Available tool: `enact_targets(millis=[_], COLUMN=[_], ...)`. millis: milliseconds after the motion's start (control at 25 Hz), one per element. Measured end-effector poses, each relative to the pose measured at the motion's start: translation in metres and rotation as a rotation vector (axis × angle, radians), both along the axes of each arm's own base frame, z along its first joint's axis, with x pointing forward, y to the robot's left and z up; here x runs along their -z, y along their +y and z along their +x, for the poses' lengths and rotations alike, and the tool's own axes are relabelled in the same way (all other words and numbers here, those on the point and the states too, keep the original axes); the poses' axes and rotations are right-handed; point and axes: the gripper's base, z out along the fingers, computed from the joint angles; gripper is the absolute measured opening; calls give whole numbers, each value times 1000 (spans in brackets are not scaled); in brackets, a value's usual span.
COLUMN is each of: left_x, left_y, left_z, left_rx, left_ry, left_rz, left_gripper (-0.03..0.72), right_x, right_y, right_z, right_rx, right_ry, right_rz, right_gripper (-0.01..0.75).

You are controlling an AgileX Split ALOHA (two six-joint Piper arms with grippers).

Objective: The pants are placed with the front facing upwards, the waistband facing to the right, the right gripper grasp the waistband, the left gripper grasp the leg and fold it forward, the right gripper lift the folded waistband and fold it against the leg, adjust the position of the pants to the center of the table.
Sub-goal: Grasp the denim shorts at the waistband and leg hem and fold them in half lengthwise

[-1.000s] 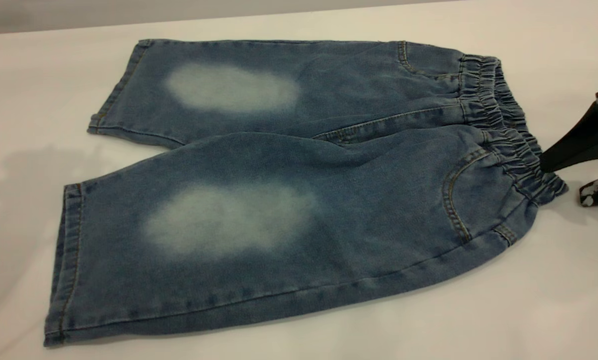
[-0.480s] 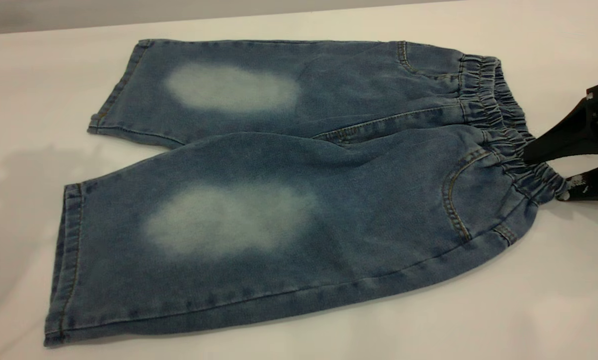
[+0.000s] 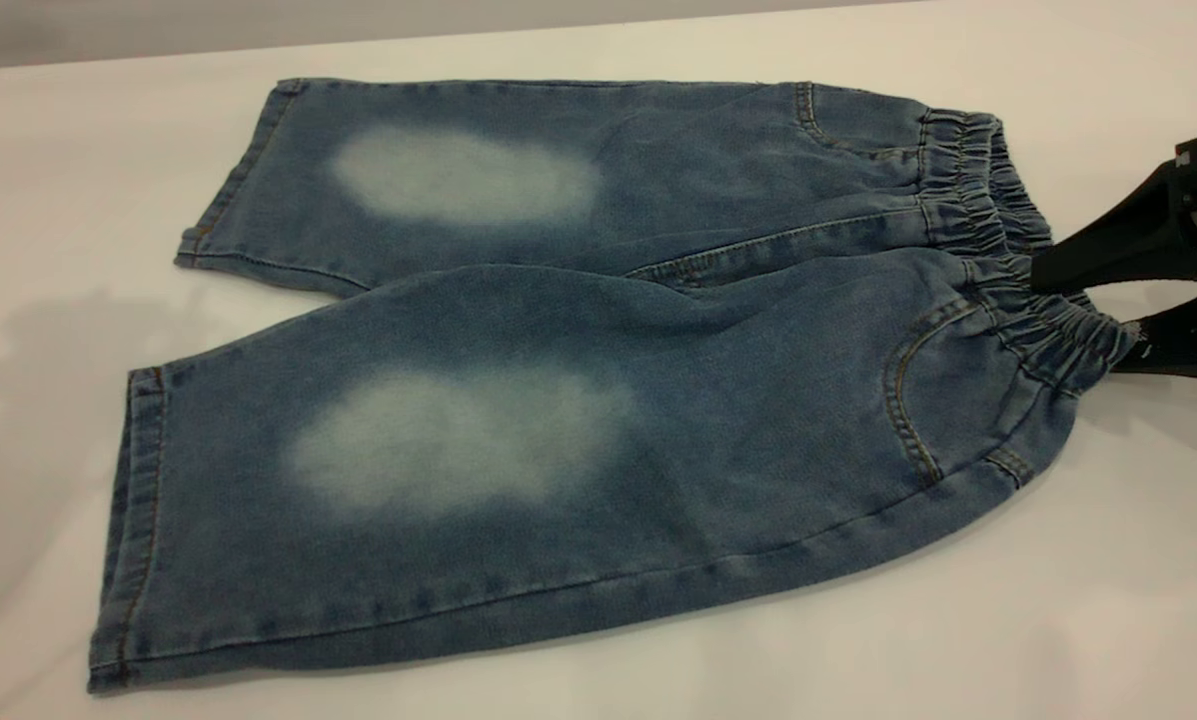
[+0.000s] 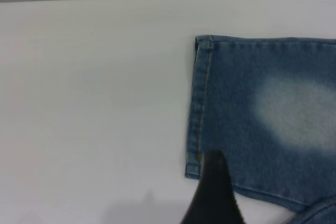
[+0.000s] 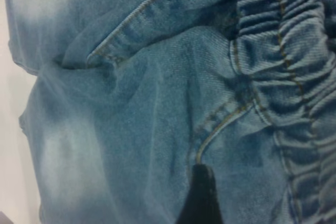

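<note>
Pants flat and unfolded; waistband grasp under way

The pants (image 3: 558,380) are spread across the counter (image 3: 1108,620), long axis along it, waistband (image 3: 1018,270) toward the right edge. The right tool (image 3: 1083,315) is parted astride the waistband (not yet clamped); the left tool (image 4: 212,198), state untellable, hovers by a leg hem. Both folds and centring remain.

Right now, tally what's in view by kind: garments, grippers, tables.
Garments: 1, the pants
Grippers: 2, the right gripper at the waistband, the left gripper by a leg hem
Tables: 1, the table
Total: 4
</note>
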Motion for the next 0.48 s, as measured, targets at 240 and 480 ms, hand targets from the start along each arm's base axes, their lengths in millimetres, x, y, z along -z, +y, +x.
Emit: enact_targets(millis=[240,480], left_x=[0,0], left_y=[0,0], left_z=[0,0], left_rx=[0,0], left_ry=[4,4], left_rz=[0,0], left_gripper=[494,494], right_x=[0,1], right_y=[0,0], right_z=[0,0], right_rx=[0,6], right_ry=[0,2], right_rz=[1,-8], right_gripper=[511,511])
